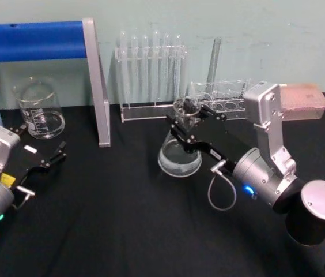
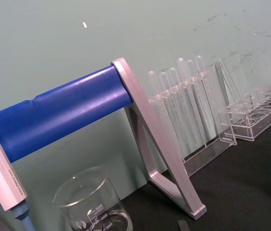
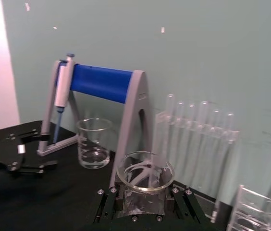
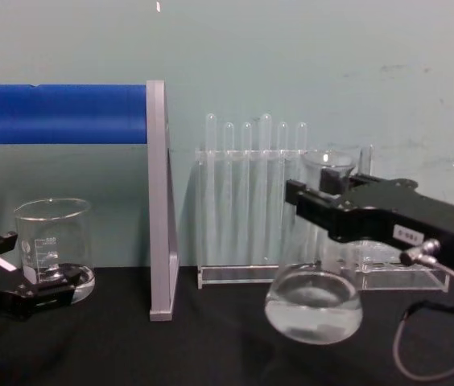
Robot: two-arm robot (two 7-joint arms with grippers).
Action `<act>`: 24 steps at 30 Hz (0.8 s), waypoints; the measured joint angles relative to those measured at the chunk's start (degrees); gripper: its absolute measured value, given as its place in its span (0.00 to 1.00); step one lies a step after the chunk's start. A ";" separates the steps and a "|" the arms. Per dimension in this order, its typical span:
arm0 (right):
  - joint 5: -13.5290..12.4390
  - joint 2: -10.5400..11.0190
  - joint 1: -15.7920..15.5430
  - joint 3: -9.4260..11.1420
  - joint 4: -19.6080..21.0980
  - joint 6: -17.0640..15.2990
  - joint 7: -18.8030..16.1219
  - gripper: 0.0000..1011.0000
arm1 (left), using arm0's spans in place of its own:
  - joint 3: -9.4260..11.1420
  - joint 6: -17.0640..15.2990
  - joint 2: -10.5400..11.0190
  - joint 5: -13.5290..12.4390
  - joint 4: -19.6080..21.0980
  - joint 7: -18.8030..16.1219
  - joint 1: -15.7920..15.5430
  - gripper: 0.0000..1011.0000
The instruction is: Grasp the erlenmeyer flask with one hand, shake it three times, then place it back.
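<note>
Right tool pinching flask at neck, just under rim, one finger each side. Flask upright, mid-counter, in front of test tube rack. Cannot tell whether flask base touches counter. Left tool spread, low at counter's left side, near beaker.

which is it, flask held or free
Held: the right pincer is shut on the neck of the erlenmeyer flask, under the rim. Cannot tell if its base is off the table.
</note>
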State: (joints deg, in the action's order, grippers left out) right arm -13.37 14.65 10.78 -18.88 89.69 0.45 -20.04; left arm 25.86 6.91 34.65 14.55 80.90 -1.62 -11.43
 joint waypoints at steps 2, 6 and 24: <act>-0.14 0.17 -0.08 -0.58 0.13 0.00 -0.32 0.45 | 0.00 0.00 0.00 0.00 0.00 0.00 0.00 0.99; -0.35 0.42 -0.17 -1.44 0.18 0.03 -0.69 0.45 | 0.00 0.00 0.00 0.00 0.00 0.00 0.00 0.99; -0.46 0.53 0.08 -3.75 -4.11 3.17 -1.71 0.45 | 0.00 0.00 0.00 0.00 0.00 0.00 0.00 0.99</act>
State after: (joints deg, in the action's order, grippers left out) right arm -13.84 15.18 10.86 -22.63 85.58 3.62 -21.75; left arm 25.86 6.91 34.65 14.55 80.90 -1.62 -11.43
